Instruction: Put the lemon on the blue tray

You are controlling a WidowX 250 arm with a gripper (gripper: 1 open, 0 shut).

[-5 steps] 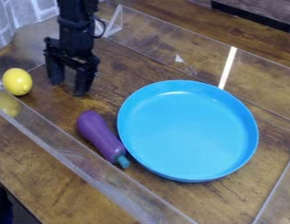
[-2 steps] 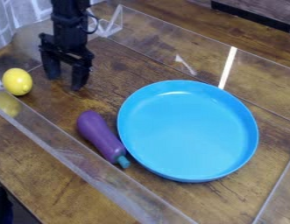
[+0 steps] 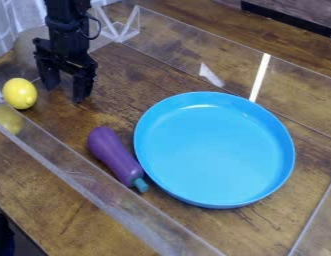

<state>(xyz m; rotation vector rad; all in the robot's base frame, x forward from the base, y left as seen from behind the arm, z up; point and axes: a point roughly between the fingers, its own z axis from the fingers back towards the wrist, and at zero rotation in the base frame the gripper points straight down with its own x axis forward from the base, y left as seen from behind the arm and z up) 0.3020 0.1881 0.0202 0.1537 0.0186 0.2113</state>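
The lemon (image 3: pixel 20 93), small and bright yellow, lies on the wooden table at the far left. My gripper (image 3: pixel 64 88) hangs just to its right, pointing straight down, black fingers open and empty, a small gap apart from the fruit. The blue tray (image 3: pixel 268 120), a large round shallow dish, sits to the right of centre with nothing in it.
A purple eggplant (image 3: pixel 114 154) with a teal stem lies between the gripper and the tray, close to the tray's left rim. A clear plastic wall (image 3: pixel 74 185) runs along the front left edge. A white strip (image 3: pixel 260 76) lies behind the tray.
The gripper has moved left and slightly back toward the lemon, staying open. The lemon, eggplant and tray have not moved.
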